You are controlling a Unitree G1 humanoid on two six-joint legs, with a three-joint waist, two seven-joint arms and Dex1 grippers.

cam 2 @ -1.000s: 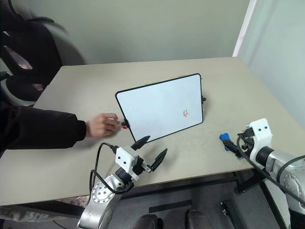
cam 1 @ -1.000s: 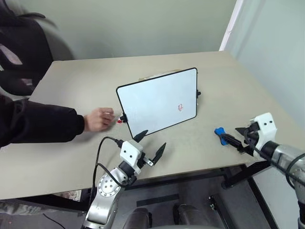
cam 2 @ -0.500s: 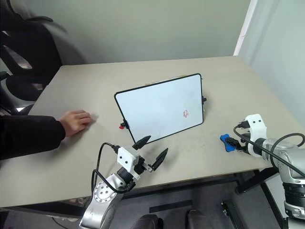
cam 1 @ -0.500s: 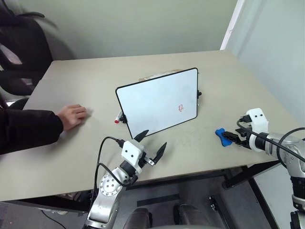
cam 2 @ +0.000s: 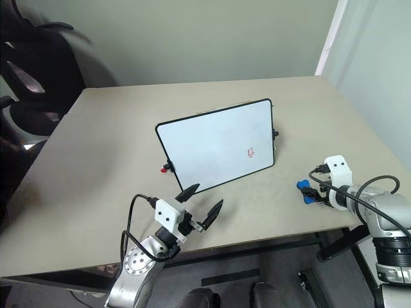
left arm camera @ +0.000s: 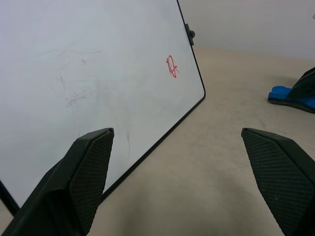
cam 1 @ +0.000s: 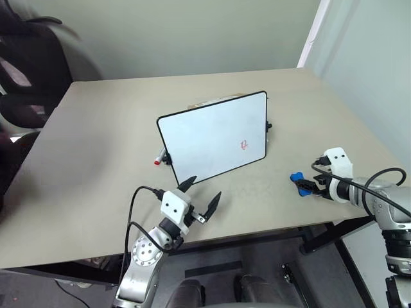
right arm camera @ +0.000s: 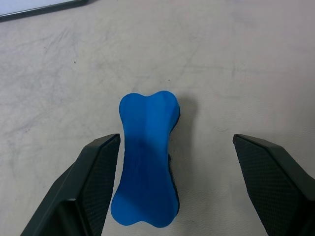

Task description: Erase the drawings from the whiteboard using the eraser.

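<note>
No brand or label can be read anywhere; the only mark is the drawing (cam 1: 243, 145), a small red looped squiggle low on the right part of the whiteboard (cam 1: 212, 138). In the left wrist view it looks a little like a letter R, though that may just be the way the loop is drawn. Faint grey smears also show on the board's face there.

The whiteboard stands propped and tilted back near the middle of the table (cam 1: 96, 154), its black frame resting on the surface. A marker (cam 1: 158, 159) with a red tip lies on the table just beside the board's left lower corner, partly behind it.

The eraser (cam 1: 297, 179), a blue bone-shaped block, lies flat on the table well to the right of the board, near the front edge. The right gripper (cam 1: 311, 187) is low over it with its fingers spread wide; in the right wrist view the eraser lies between them, close to one finger, and no finger presses on it.

The left gripper (cam 1: 201, 197) hangs in front of the board's lower edge, fingers spread, holding nothing.

The table is a plain beige top with faint scuffs. Behind it is a pale greenish wall with a white corner strip at the right, and a dark office chair (cam 1: 26, 70) stands at the far left.
</note>
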